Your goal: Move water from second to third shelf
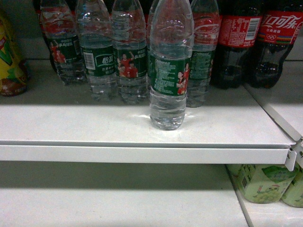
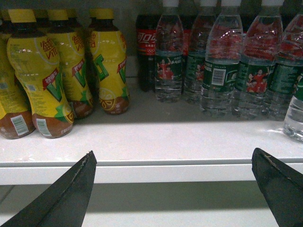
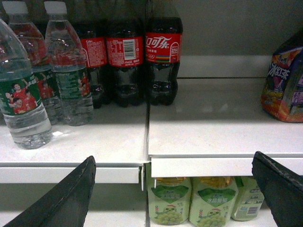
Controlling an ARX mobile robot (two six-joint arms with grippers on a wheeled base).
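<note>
One water bottle, clear and ribbed with a green label, stands upright ahead of its row near the shelf's front edge. The same bottle shows at the left of the right wrist view and at the far right edge of the left wrist view. Several more water bottles stand in a row behind it. My left gripper is open and empty, in front of and just below the shelf lip. My right gripper is also open and empty, right of the front bottle. Neither gripper appears in the head view.
Dark cola bottles stand right of the water. Yellow drink bottles fill the left. An iced tea drink sits on the neighbouring shelf section. Below, a white shelf carries green drink bottles at the right.
</note>
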